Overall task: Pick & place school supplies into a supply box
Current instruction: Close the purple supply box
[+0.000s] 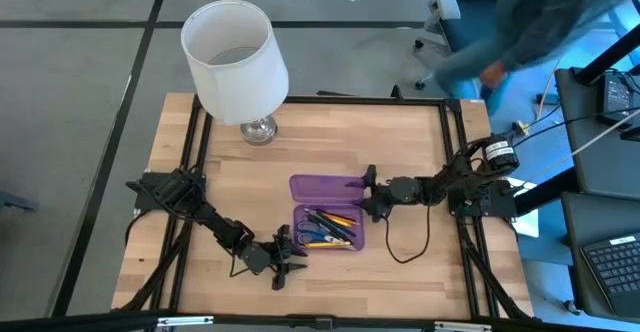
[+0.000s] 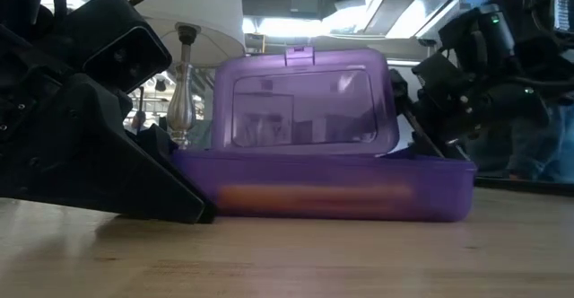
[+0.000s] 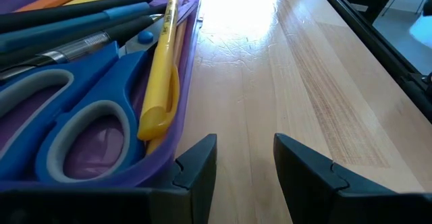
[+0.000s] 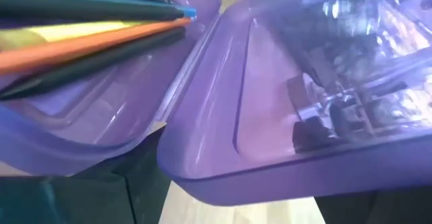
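Observation:
The purple supply box (image 1: 328, 227) lies open mid-table, its lid (image 2: 300, 105) tilted up on the far side. In its tray lie the school supplies: blue-handled scissors (image 3: 74, 123), a yellow pencil (image 3: 162, 69), an orange pencil (image 4: 88, 45) and black pens (image 3: 74, 18). My left gripper (image 3: 244, 146) is open at the box's near-left corner (image 1: 290, 257), with only bare table between its fingers. My right gripper (image 1: 368, 194) is open at the box's right end, and the lid's right edge (image 4: 270, 163) hangs over the gap between its fingers. My left gripper has the outer side of one finger (image 3: 199, 160) right beside the tray's wall (image 3: 158, 173); I cannot tell whether they touch. My right gripper comes level from the table's right, with the lid's edge just above its fingers (image 4: 128, 183); I cannot tell whether it touches.
A lamp with a white shade (image 1: 235, 57) stands on a metal foot (image 1: 258, 129) at the far left of the table. A black cable (image 1: 410, 242) loops on the table by the right arm. A person (image 1: 530, 32) moves beyond the far right corner.

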`<action>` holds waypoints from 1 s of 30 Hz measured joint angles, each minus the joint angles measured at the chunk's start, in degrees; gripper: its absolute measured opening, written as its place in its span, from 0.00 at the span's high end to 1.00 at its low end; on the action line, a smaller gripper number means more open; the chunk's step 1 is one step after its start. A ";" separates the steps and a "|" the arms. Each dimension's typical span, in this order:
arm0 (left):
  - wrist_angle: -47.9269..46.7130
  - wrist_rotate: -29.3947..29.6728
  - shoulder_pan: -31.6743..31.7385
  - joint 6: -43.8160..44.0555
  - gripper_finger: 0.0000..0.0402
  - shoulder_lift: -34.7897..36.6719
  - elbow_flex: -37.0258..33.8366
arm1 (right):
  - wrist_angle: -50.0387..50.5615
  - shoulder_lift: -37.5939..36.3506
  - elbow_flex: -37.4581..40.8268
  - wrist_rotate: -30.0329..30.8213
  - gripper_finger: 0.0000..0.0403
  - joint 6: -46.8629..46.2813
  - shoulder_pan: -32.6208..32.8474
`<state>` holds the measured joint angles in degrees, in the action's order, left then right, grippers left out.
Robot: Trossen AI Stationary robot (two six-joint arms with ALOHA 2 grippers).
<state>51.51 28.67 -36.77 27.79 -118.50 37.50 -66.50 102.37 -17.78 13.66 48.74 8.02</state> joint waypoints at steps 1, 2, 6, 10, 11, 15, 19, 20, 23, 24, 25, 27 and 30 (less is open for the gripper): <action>-0.01 0.00 0.00 0.00 0.65 0.00 0.00 | 0.00 0.00 0.00 1.25 0.26 1.35 0.59; -0.02 0.00 0.00 0.00 0.65 0.00 0.00 | -0.02 0.00 0.00 1.93 0.26 2.66 1.16; -0.02 0.00 0.00 0.00 0.65 0.00 0.01 | -0.24 -0.07 -0.03 2.45 0.26 10.97 3.40; -0.02 0.00 0.00 0.00 0.65 0.00 0.01 | -0.35 -0.13 -0.09 2.37 0.26 20.32 5.44; -0.02 0.00 0.00 -0.01 0.65 0.00 0.02 | -0.29 -0.13 -0.09 2.39 0.26 22.57 5.89; -0.02 0.00 0.00 0.00 0.65 0.00 0.00 | 0.01 -0.13 -0.07 2.60 0.26 30.68 7.13; -0.02 0.00 0.00 0.00 0.65 0.00 0.00 | 0.04 -0.04 -0.04 6.07 0.26 38.73 8.50; -0.02 0.00 0.00 0.00 0.65 0.00 0.00 | -0.07 -0.04 -0.05 7.08 0.26 40.86 8.90; -0.02 0.00 0.00 0.00 0.65 0.00 0.00 | -0.13 -0.07 -0.07 9.22 0.26 49.21 10.07; -0.02 0.00 0.00 0.00 0.65 0.00 0.01 | -0.08 -0.07 -0.07 9.69 0.26 51.83 10.38; -0.02 0.00 0.00 0.00 0.65 0.00 0.02 | 0.09 -0.07 -0.12 10.03 0.26 53.43 10.73; -0.02 0.00 0.00 -0.01 0.65 0.00 0.01 | 0.64 -0.04 -0.63 10.66 0.26 53.69 11.33; -0.02 0.00 0.00 -0.02 0.65 0.00 0.02 | 1.51 0.01 -1.54 10.81 0.26 55.65 12.40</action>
<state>51.48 28.67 -36.77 27.77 -118.50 37.52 -64.99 102.38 -19.32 24.47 104.39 20.42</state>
